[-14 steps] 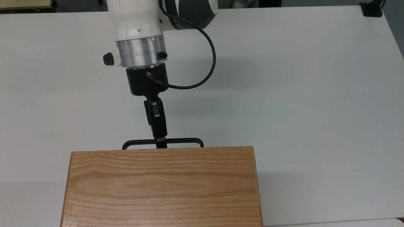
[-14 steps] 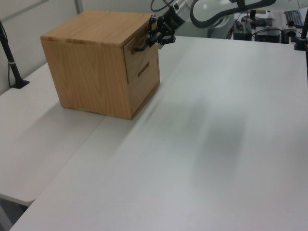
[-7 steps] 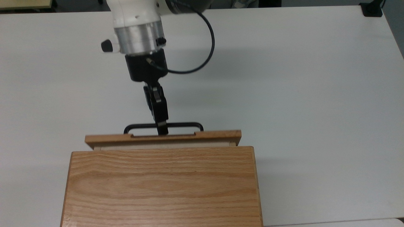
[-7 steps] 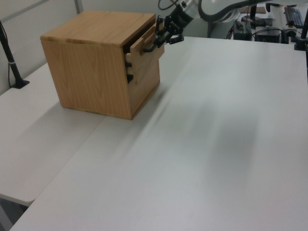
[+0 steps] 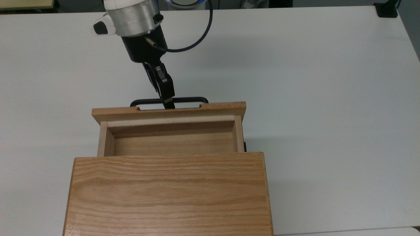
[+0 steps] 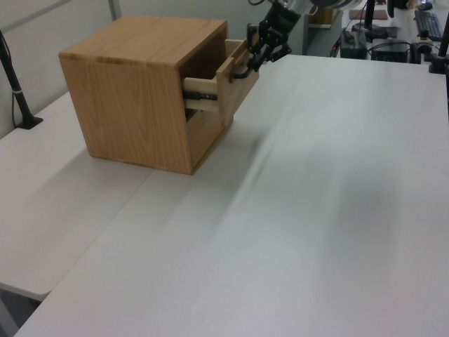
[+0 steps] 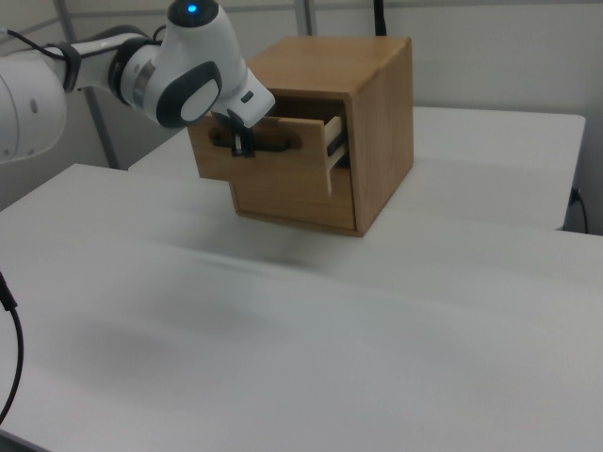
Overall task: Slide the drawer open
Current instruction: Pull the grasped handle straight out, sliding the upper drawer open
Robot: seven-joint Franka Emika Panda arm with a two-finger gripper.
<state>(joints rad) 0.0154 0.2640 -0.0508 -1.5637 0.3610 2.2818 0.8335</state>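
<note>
Drawer partly out of its casing on the counter.
In the top view the claw sits at the handle, apparently closed around it, above the casing.

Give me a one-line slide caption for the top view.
Robot hand grips the black bar handle, with the oak drawer slid partway out of its casing.

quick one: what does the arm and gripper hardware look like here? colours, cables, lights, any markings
White glossy arm with dark grey joint caps. At the wrist, a silver metal ring, then a black cylindrical mount. A thin black cable loops from that mount back up the arm. The gripper is slim and black, with a small silver piece on it. A blue light glows on one joint. No markings readable.
</note>
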